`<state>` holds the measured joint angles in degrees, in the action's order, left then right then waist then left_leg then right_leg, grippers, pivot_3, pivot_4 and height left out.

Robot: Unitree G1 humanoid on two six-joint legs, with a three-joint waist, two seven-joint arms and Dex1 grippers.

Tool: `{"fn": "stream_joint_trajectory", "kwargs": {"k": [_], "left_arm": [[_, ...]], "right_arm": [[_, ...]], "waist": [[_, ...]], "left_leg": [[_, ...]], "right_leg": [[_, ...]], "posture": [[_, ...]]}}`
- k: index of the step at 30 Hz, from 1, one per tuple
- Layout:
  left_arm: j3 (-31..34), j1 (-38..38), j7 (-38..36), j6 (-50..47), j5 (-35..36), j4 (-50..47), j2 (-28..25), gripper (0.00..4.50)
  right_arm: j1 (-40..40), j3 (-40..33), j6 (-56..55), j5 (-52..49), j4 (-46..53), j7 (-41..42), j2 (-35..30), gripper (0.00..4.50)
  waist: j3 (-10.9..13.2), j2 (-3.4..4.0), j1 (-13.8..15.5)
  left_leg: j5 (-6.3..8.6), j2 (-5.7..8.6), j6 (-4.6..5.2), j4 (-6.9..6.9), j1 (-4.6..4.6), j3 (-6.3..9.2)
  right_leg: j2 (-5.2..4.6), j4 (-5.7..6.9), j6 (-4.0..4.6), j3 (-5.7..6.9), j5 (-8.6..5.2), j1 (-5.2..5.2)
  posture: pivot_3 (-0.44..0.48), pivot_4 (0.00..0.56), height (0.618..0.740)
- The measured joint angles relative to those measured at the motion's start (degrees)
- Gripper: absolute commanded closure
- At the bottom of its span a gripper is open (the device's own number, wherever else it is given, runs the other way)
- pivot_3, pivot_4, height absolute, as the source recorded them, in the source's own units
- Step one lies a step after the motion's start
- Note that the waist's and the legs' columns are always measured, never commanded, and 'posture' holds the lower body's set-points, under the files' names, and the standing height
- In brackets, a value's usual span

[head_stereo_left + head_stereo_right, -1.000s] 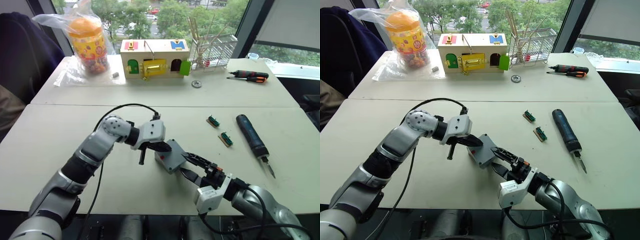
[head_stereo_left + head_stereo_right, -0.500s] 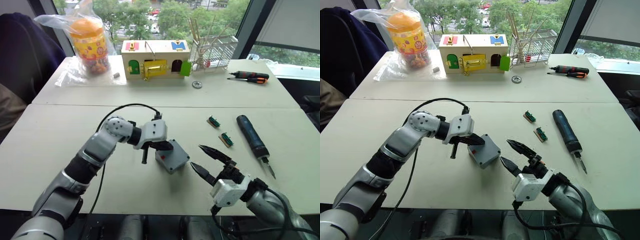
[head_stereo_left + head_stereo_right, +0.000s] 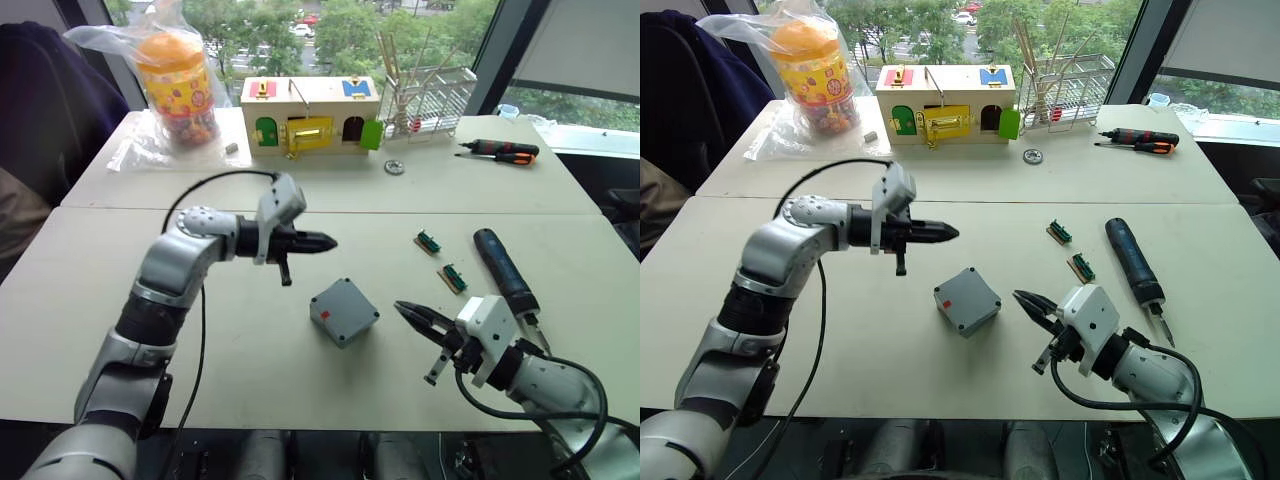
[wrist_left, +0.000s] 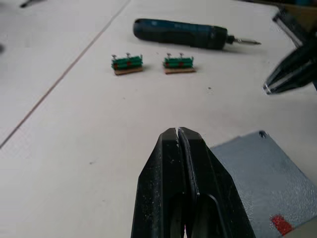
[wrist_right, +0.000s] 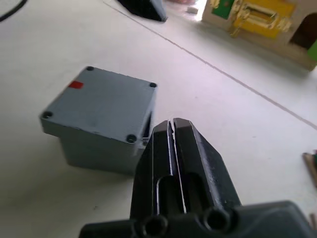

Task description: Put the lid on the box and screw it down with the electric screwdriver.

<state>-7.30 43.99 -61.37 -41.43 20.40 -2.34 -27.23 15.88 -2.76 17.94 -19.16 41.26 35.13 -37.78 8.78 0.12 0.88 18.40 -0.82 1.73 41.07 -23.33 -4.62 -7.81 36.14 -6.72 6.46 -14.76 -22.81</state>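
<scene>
The grey box [image 5: 94, 151] stands on the table's middle with the lid [image 5: 99, 101] resting on top, a red mark near one corner. My left gripper [image 3: 328, 241] hovers shut above and behind the box, touching nothing. A short way to the box's right, my right gripper [image 3: 402, 309] is shut and empty, pointing at it. The dark electric screwdriver [image 3: 503, 272] lies on the table at the right, beyond the right gripper.
Two small green parts [image 3: 428, 242] [image 3: 453, 278] lie between box and screwdriver. At the back stand a wooden box with coloured doors [image 3: 308, 117], a bagged jar [image 3: 178, 85], a wire rack [image 3: 430, 95], a washer [image 3: 394, 168] and an orange-black hand screwdriver [image 3: 497, 152].
My right gripper let go of the box, drew back to the right and shut. My left gripper lifted away to the back. The box now stands alone on the table.
</scene>
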Motion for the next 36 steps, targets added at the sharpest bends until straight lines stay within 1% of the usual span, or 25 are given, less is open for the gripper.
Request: {"fn": "stream_joint_trajectory", "kwargs": {"k": [3,6,9,12,17,24,36], "left_arm": [[-0.28,-0.78,1.64,0.42,-1.04,0.91,-2.02,4.5],[-2.07,-3.27,1.28,1.33,-2.36,2.54,-3.44,4.5],[-4.73,-4.64,-1.29,1.81,-2.34,3.12,-3.79,4.5],[-7.37,-5.06,-3.84,2.3,-2.36,3.95,-3.66,4.5],[-9.84,-5.06,-5.27,3.51,-2.86,5.37,-3.17,4.5],[-10.62,-5.61,-6.97,4.32,-3.24,5.61,-3.72,4.5],[-11.09,-6.26,-7.1,4.22,-3.41,4.4,-3.73,4.5]], "right_arm": [[0.0,-0.3,9.48,-8.43,2.39,1.25,-1.43,4.44],[-0.63,-0.23,14.37,-11.82,2.69,1.23,-1.81,4.44],[-1.9,1.34,17.33,-13.12,3.47,1.17,-2.14,4.44],[-3.5,3.01,18.21,-12.89,2.96,0.99,-2.0,4.44],[-4.98,4.51,18.28,-11.59,1.38,-0.16,-0.86,4.44],[-4.96,6.12,18.23,-10.26,1.24,-0.87,0.24,4.44],[-6.19,6.37,17.88,-9.07,-0.22,-0.91,0.71,4.44]], "waist": [[0.0,0.0,-0.08],[0.0,0.0,0.0],[0.01,-0.02,0.19],[0.01,-0.02,0.12],[0.01,-0.02,0.0],[0.01,-0.02,0.01],[0.01,-0.01,0.0]], "left_leg": [[0.01,0.0,0.01,-0.01,0.02,0.0],[0.01,0.02,0.02,-0.01,0.0,-0.02],[0.01,0.03,0.02,0.01,-0.04,-0.02],[0.01,0.04,0.02,0.0,-0.04,-0.02],[0.01,0.04,0.02,-0.01,-0.05,-0.03],[0.01,0.04,0.02,-0.01,-0.05,-0.03],[0.01,0.04,0.02,-0.01,-0.05,-0.03]], "right_leg": [[0.01,0.0,0.01,0.0,0.0,0.0],[0.0,0.0,0.01,-0.01,0.0,-0.02],[-0.01,-0.01,0.01,0.0,0.0,-0.05],[-0.01,0.0,0.01,-0.01,0.0,-0.06],[0.0,0.0,0.01,-0.01,0.0,-0.09],[-0.01,0.0,0.01,-0.01,0.0,-0.09],[-0.01,0.0,0.01,-0.01,0.01,-0.1]], "posture": [[0.0,0.15,0.706],[0.0,0.15,0.706],[0.0,0.15,0.706],[0.0,0.15,0.706],[0.0,0.15,0.706],[0.0,0.15,0.706],[0.0,0.15,0.706]]}}
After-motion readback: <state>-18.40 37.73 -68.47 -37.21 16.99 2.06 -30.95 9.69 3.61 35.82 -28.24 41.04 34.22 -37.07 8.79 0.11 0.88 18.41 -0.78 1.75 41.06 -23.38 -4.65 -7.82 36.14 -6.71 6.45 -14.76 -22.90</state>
